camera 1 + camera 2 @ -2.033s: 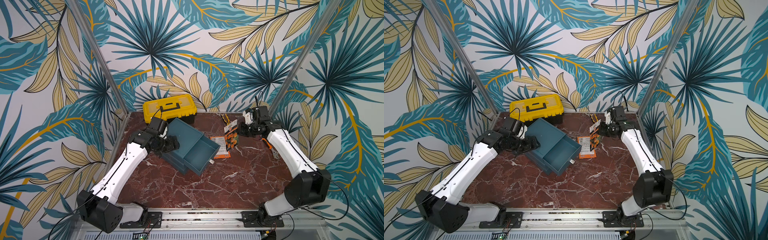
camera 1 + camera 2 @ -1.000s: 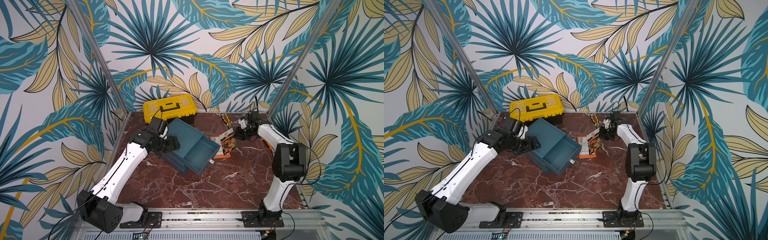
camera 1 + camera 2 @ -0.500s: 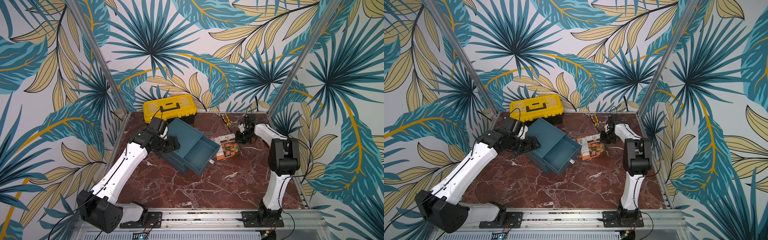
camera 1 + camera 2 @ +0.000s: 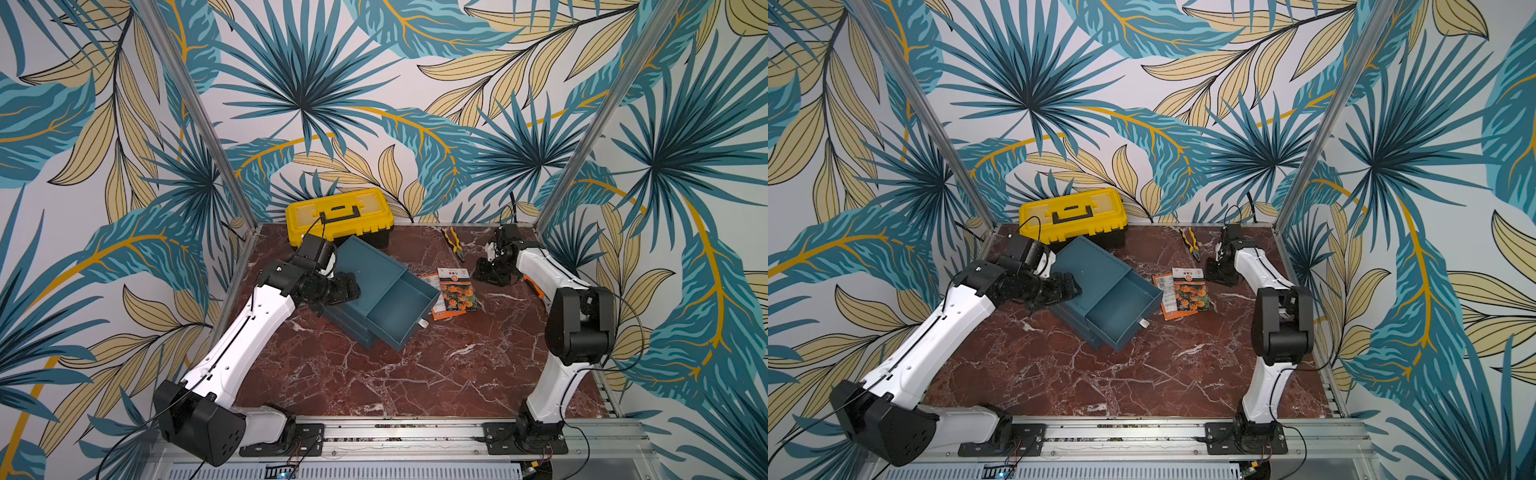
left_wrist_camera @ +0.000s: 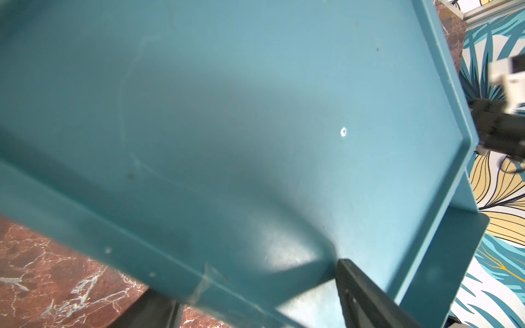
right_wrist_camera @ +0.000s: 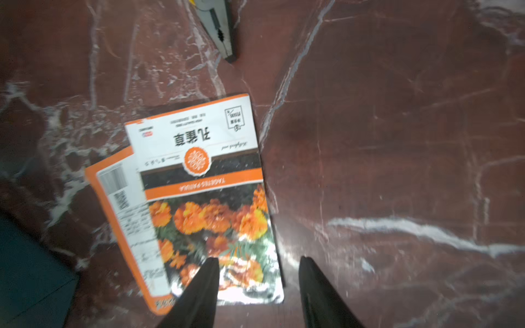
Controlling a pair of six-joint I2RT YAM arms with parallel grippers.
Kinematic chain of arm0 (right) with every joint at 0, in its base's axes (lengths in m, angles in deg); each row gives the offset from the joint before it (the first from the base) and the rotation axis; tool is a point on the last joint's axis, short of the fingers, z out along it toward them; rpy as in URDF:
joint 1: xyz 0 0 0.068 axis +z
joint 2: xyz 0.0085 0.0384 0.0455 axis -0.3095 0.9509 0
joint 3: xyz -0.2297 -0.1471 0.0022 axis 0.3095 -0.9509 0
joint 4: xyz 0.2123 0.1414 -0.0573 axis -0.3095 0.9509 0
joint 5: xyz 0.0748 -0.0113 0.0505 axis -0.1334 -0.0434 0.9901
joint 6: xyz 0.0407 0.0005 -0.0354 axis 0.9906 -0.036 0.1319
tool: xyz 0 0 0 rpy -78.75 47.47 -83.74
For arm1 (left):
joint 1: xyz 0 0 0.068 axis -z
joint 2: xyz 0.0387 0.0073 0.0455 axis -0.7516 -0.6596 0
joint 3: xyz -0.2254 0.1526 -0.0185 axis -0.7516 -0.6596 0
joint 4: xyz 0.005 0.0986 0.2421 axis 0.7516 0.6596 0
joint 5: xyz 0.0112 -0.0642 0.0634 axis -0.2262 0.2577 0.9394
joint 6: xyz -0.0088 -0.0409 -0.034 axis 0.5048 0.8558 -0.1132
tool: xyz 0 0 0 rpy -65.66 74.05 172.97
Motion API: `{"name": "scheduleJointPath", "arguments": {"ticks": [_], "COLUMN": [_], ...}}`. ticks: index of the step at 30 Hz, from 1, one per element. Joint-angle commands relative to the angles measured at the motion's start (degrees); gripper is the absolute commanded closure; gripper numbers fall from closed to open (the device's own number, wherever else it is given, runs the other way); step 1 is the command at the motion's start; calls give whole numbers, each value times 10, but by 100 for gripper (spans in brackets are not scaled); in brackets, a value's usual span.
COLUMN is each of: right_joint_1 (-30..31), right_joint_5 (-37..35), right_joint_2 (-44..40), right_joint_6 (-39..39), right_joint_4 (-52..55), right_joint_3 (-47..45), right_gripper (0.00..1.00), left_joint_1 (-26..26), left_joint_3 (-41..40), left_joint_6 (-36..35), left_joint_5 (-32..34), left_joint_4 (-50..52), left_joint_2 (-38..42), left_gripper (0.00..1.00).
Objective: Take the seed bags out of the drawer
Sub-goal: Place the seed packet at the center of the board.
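Released since earlier, glossy orange seed bags [image 4: 456,291] overlap on the red marble worktop [image 4: 415,382]. Our left fingers [image 5: 366,295] straddle the boxy teal cabinet [image 4: 368,266], grip unclear; bags lie right of its empty drawer [image 4: 399,318], lengthwise far-near, just left of our spread right fingers [image 6: 199,292].

The red-brown marble desk [image 4: 374,382] carries a yellow plastic toolbox [image 4: 338,218] at eleven o'clock, a teal drawer cabinet [image 4: 370,282] centrally, and two overlapping orange seed bags [image 4: 455,291] and yellow-handled pliers [image 4: 455,243] towards one o'clock.
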Motion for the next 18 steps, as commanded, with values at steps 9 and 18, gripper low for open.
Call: {"name": "scheduleJointPath", "arguments": {"ticks": [9, 18], "right_joint_1": [97, 276], "right_joint_5": [147, 115], "right_joint_2": [-363, -457], "right_joint_6": [199, 284], "right_joint_4": [-129, -220], "right_joint_3": [-266, -337], "right_gripper": [71, 90], "left_joint_1": [2, 2], "left_joint_3": [6, 14], "left_joint_6": [-5, 13], "left_joint_5": [2, -5], "left_joint_4": [-12, -18], "left_joint_2": [16, 29], "left_gripper": [13, 13]}}
